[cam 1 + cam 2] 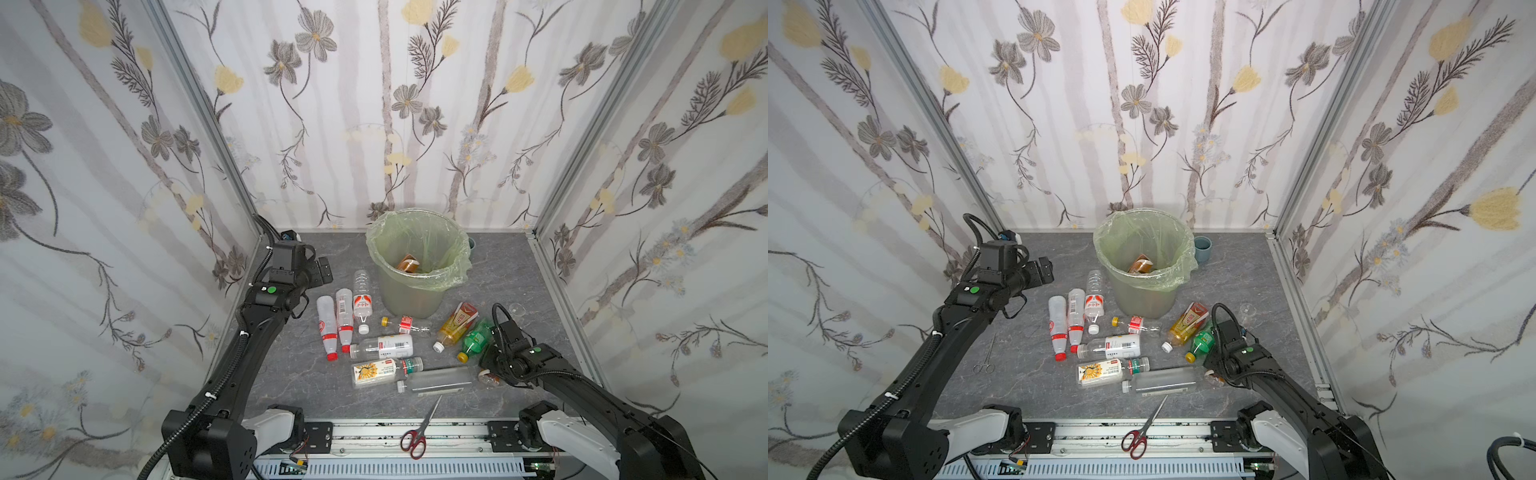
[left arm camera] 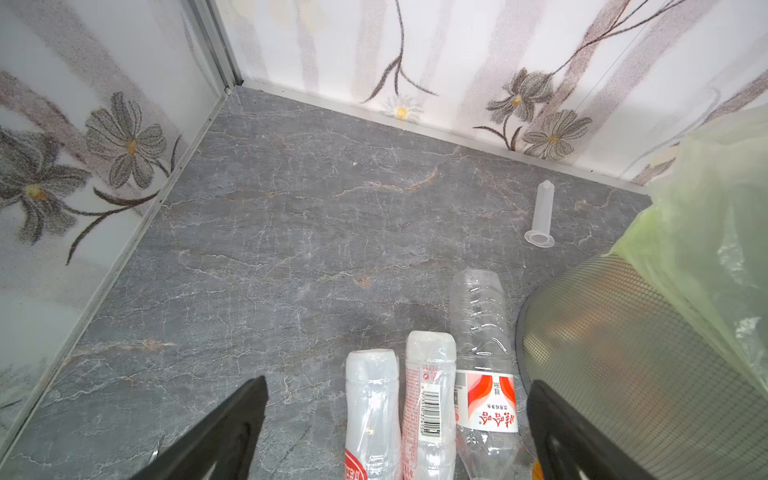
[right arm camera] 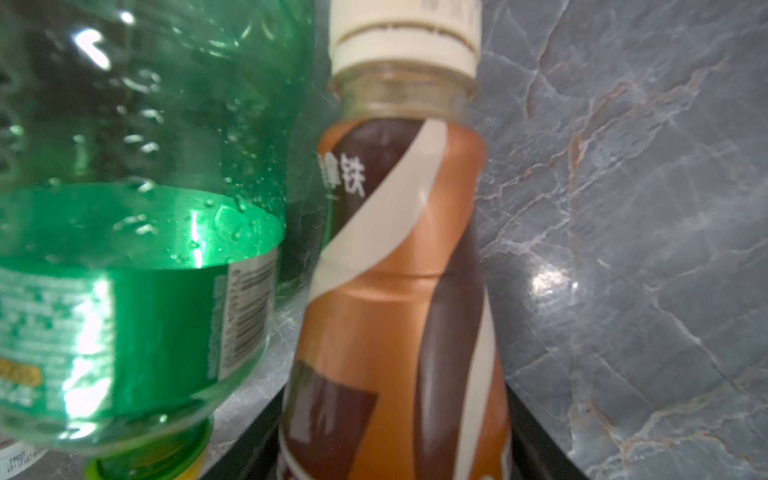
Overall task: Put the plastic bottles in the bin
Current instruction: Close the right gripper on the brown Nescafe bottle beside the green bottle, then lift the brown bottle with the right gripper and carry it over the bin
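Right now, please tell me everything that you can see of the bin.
The bin is a round bucket, tapering downward, of translucent grey-green plastic; the left wrist view shows a mesh pattern on its wall. A pale green bag lines it and folds over the rim. It stands upright on the grey table, at the back middle, near the rear wall. One orange-brown bottle lies inside. A clear bottle lies beside its base; whether they touch I cannot tell.

Both top views look down over the whole bench [image 1: 291,386]. The left wrist camera shares three clear bottles [image 2: 430,395] with them, ahead of the left end effector [image 2: 397,382]; the right wrist camera crowds a brown-labelled bottle [image 3: 395,291] at the right end effector [image 3: 392,399].
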Tool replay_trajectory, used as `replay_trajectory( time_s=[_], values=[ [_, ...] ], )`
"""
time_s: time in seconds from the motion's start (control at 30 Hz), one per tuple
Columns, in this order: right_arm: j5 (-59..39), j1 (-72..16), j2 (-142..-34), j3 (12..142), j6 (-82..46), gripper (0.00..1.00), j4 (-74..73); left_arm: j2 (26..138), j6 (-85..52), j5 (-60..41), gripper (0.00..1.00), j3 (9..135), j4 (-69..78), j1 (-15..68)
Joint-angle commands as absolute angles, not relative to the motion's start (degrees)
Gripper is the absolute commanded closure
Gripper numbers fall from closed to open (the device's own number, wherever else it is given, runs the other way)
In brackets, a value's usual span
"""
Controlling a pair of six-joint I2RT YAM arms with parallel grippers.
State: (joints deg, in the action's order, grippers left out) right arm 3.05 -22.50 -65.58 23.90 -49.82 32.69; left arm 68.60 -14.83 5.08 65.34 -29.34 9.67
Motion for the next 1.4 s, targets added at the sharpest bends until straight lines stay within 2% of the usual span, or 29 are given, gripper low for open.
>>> replay_trajectory(
  time_s=[0.0, 0.2, 0.37, 0.6, 0.77, 0.97, 1.07, 1.17, 1.37],
  values=[
    [4.84, -22.53, -64.95, 23.81, -49.3, 0.39, 31.54, 68.2, -14.74, 5.49, 0.0, 65.26, -27.72, 9.42],
    [6.37, -22.54, -61.2, 24.55, -50.38, 0.49, 34.87, 68.29, -13.12, 6.02, 0.0, 65.24, -27.76, 9.23],
    [7.75, -22.52, -59.16, 26.86, -51.15, 0.49, 38.26, 69.14, -12.25, 6.15, 0.0, 65.13, -27.68, 9.05],
    [13.77, -22.47, -56.7, 36.61, -50.34, 0.49, 46.08, 69.09, -11.43, 6.4, 0.0, 63.84, -27.42, 8.88],
    [17.75, -21.08, -58.92, 47.45, -43.67, 0.48, 49.13, 68.59, -11.34, 6.42, 0.0, 62.68, -27.07, 8.7],
    [17.65, -20.5, -65.29, 64.14, -30.2, 0.47, 46.75, 68.21, -11.5, 5.43, 0.0, 62.12, -26.51, 8.66],
    [14.6, -20.34, -68.74, 71.98, -24.79, 0.47, 44.38, 67.86, -11.95, 4.41, 0.0, 61.89, -26.32, 8.64],
    [6.26, -20.47, -71.04, 76.51, -19.44, 0.47, 38.87, 67.16, -12.26, 4.53, 0.0, 61.57, -26.37, 8.64],
    [-5.61, -20.79, -76.06, 82.47, -17.67, 0.47, 28.69, 65.35, -11.44, 5.33, 0.0, 61.03, -26.5, 8.61]
  ],
)
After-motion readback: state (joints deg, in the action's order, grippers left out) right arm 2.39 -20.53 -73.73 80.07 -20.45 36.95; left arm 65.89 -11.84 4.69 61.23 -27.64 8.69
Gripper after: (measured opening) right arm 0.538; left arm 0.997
